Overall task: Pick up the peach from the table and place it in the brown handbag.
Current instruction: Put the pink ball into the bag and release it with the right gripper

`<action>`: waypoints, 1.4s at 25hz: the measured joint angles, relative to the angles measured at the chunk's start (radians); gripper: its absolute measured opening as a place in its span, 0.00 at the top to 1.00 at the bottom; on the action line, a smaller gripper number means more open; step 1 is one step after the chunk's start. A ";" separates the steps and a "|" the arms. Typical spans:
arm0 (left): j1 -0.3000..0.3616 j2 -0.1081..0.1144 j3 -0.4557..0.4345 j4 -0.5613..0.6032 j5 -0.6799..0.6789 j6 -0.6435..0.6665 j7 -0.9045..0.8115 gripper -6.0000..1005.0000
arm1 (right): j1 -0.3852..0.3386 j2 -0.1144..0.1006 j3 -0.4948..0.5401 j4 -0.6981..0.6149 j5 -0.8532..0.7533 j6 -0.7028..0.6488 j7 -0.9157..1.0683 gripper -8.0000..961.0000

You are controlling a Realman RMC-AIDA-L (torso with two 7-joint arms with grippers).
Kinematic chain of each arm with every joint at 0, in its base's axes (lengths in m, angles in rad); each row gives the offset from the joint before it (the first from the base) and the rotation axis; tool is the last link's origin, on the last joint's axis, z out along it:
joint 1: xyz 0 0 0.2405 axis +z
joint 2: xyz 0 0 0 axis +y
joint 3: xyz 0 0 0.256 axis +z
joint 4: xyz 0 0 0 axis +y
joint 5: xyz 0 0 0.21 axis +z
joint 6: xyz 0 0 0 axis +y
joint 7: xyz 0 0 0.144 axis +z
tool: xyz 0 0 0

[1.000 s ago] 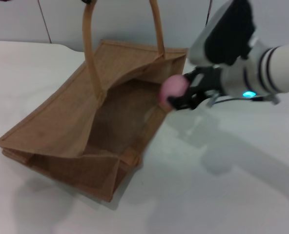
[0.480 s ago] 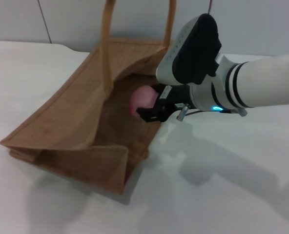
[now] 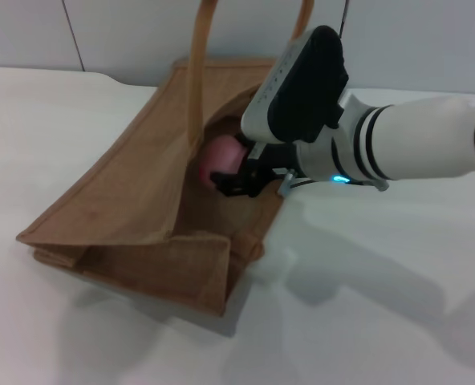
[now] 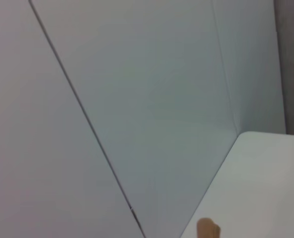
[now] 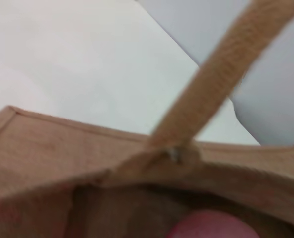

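The brown handbag [image 3: 117, 200] stands open on the white table [image 3: 382, 305], its handles rising out of the head view's top. My right gripper [image 3: 231, 178] reaches in from the right and is shut on the pink peach [image 3: 221, 156], holding it over the bag's open mouth, just inside the rim. In the right wrist view the peach [image 5: 211, 225] shows at the lower edge, with the bag's rim [image 5: 62, 144] and one handle [image 5: 211, 79] close ahead. My left gripper is out of view; its wrist view shows only wall panels and a bit of the table.
A pale wall [image 3: 125, 32] runs behind the table's far edge. A small tan spot [image 4: 207, 229] shows at the table's edge in the left wrist view.
My right gripper has carried the peach leftward, from beside the bag's right rim to over its opening. The bag has shifted a little to the right in the head view.
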 joint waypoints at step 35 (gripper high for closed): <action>0.036 0.004 -0.020 -0.008 0.037 0.013 0.004 0.96 | 0.047 -0.005 -0.052 0.092 0.072 -0.043 -0.033 0.07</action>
